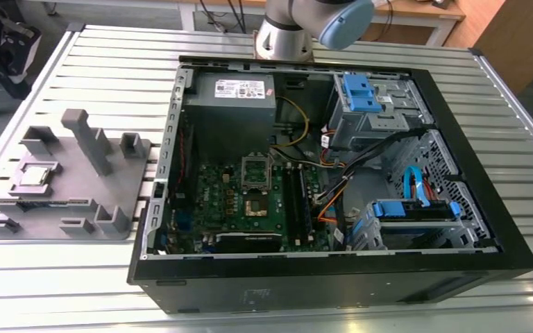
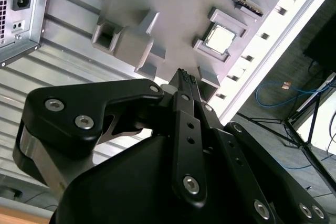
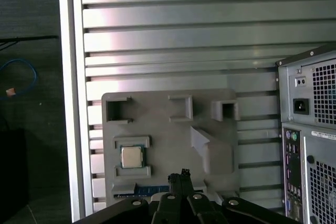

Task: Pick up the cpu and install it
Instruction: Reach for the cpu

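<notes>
**Status.** The cpu (image 1: 33,175) lies flat, shiny side up, in its square pocket on the grey fixture (image 1: 63,222). The fixture rests on the slatted bench (image 1: 109,62), at the exterior view's left of the open case (image 1: 516,257). Nothing has been lifted yet. The socket (image 1: 256,202) on the board inside the case looks unoccupied, though I cannot confirm that from here.

**Pincer.** In both wrist views I see the pincer (image 3: 181,173) with its fingers pressed together and nothing between them. It hangs well above the fixture and off to one side of the cpu (image 3: 131,157), not over it. In the exterior view the arm (image 1: 290,31) stands at the far edge of the case.

**Step in hand: approach for the pick.** I judge the following points to matter:

- Spread the pincer fully while it is high. Pressed together as it is, it would land on the chip's face.
- Centre it over the cpu in both wrist views before any descent.
- Raised lips (image 3: 131,141) bound two opposite sides of the pocket, and the other two sides look open. Turn the wrist so the fingers come down at the open sides.
- Keep clear of the tall posts (image 1: 89,139) that stand near the pocket.
- Grip the thin rim only, lightly, and keep the chip level.
</notes>
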`<state>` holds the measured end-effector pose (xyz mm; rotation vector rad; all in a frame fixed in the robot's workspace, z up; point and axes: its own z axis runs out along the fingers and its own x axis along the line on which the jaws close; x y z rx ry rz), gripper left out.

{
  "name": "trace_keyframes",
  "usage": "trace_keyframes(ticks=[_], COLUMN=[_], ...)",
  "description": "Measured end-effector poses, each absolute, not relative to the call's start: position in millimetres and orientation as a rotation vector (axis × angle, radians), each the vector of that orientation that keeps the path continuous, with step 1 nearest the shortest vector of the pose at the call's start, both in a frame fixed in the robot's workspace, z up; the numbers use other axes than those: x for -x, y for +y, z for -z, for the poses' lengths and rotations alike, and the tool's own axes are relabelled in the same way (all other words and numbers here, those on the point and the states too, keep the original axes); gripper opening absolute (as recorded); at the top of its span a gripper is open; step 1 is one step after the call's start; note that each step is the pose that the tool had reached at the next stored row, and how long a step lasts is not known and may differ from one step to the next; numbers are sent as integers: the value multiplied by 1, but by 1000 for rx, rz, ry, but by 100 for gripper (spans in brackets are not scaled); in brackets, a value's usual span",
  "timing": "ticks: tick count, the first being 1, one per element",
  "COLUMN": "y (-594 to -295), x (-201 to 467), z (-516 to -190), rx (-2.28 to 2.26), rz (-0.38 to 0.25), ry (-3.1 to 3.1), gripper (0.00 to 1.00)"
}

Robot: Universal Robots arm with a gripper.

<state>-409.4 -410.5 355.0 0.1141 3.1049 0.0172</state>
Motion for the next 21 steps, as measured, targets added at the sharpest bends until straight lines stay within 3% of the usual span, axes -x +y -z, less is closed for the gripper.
trace_keyframes(ticks=[21], y=[-424], x=[429], z=[-330], rx=[-114], rz=[-17], ry=[3105], gripper=[11])
